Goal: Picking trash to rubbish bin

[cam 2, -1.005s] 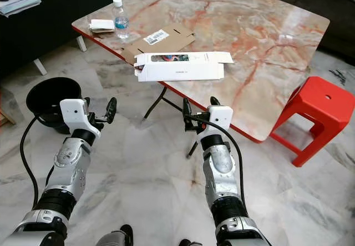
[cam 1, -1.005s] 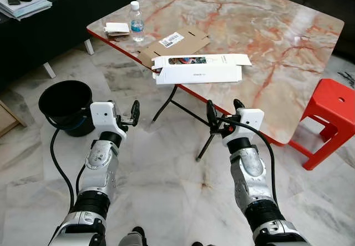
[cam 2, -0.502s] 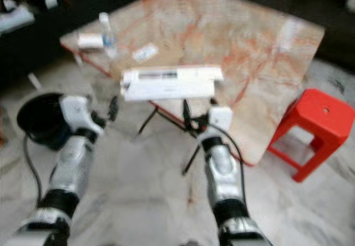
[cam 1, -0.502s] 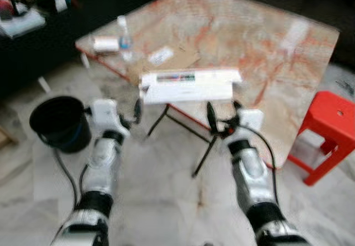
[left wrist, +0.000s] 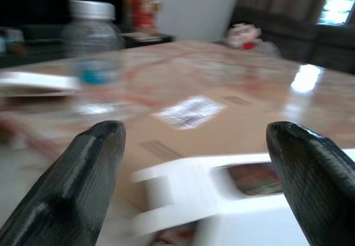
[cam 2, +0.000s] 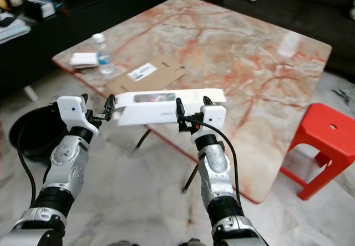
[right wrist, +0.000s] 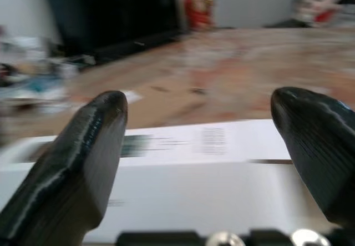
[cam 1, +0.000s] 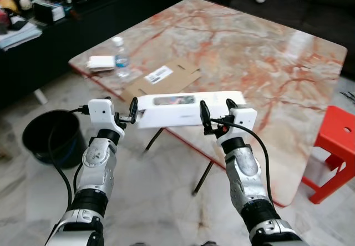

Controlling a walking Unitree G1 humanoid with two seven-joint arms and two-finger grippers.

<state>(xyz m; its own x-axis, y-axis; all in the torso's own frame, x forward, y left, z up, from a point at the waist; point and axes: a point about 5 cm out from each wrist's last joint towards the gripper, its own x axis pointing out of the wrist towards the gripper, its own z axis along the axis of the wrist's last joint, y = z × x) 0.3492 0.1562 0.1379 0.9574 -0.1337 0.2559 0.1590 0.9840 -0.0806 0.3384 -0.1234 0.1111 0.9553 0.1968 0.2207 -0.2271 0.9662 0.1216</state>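
A long white box lies along the near edge of the marble table. Behind it lie a flat brown cardboard sheet with a label, a clear water bottle and a small white packet. My left gripper is open at the box's left end. My right gripper is open in front of the box's right part. In the wrist views the white box lies just ahead of the spread fingertips, and neither gripper touches it. A black bin stands on the floor to my left.
A red plastic stool stands at the right by the table corner. Folding table legs run under the near edge. A dark cabinet with papers on top lines the far left. The floor is pale marble.
The camera has moved closer to the table, with blur in between. Both arms have moved forward toward the white box.
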